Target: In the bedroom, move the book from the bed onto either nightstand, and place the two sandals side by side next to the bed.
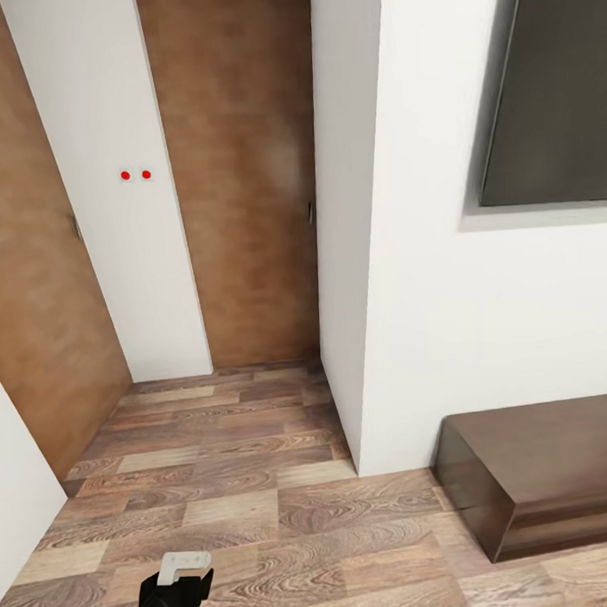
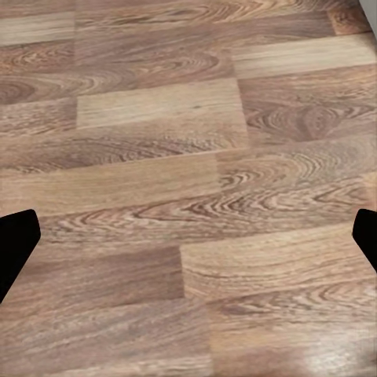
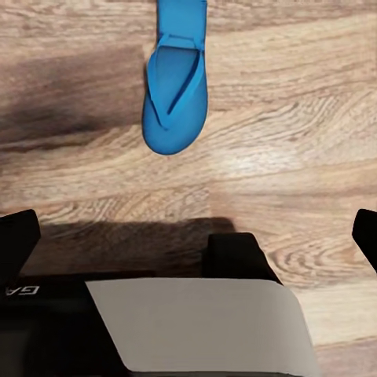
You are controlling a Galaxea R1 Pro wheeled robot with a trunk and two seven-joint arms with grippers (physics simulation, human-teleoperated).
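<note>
A bright blue sandal (image 3: 177,86) lies flat on the wood-plank floor in the right wrist view, beyond my right gripper (image 3: 188,236). That gripper hangs above the floor, open, its two black fingertips (image 3: 17,236) far apart with nothing between them. My left gripper (image 2: 188,243) is open too and looks down at bare planks. In the head view it shows low at the front left (image 1: 185,561). The book, the bed and the nightstand are out of view.
Ahead is a short hallway with two brown wooden doors (image 1: 244,182) and white walls. A white wall corner (image 1: 359,336) juts out at centre. A low dark brown cabinet (image 1: 544,469) stands at the right under a dark panel (image 1: 550,86). Part of my own base (image 3: 196,322) shows under the right gripper.
</note>
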